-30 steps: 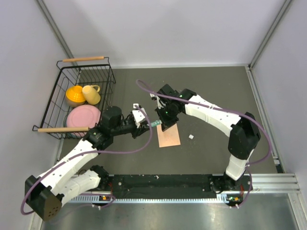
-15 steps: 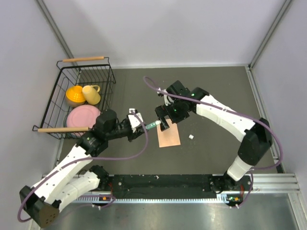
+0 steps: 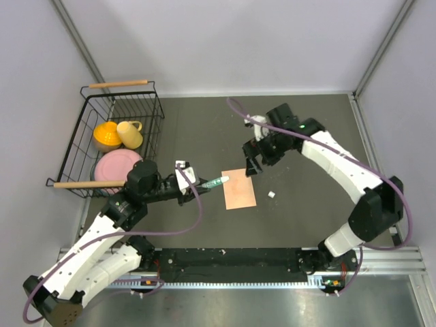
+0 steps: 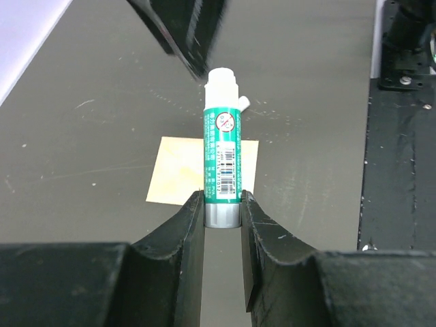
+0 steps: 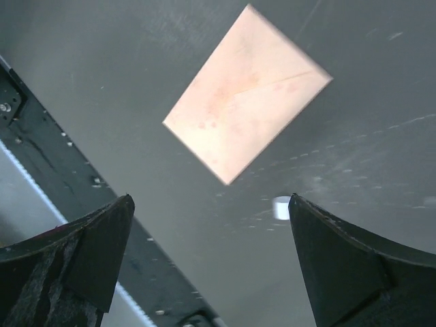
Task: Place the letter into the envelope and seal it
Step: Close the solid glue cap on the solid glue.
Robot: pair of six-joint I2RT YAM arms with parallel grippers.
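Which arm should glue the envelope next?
Left. The left gripper is shut on the glue stick, tip aimed at the envelope. The right gripper is open and empty, above the envelope's far edge.

One envelope (image 3: 240, 189), one glue stick (image 3: 214, 182), one small white piece (image 3: 271, 195), one wire basket (image 3: 158, 109), two wooden handles (image 3: 119, 84), one pink plate (image 3: 117, 165), one yellow cup (image 3: 129, 133), one orange bowl (image 3: 106, 135), one left gripper (image 3: 196, 182), one right gripper (image 3: 252, 166).

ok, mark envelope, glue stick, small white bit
envelope (image 3: 240, 190), top view, middle of its face.
glue stick (image 4: 223, 157), left wrist view, green label.
small white bit (image 5: 281, 208), right wrist view, its centre.
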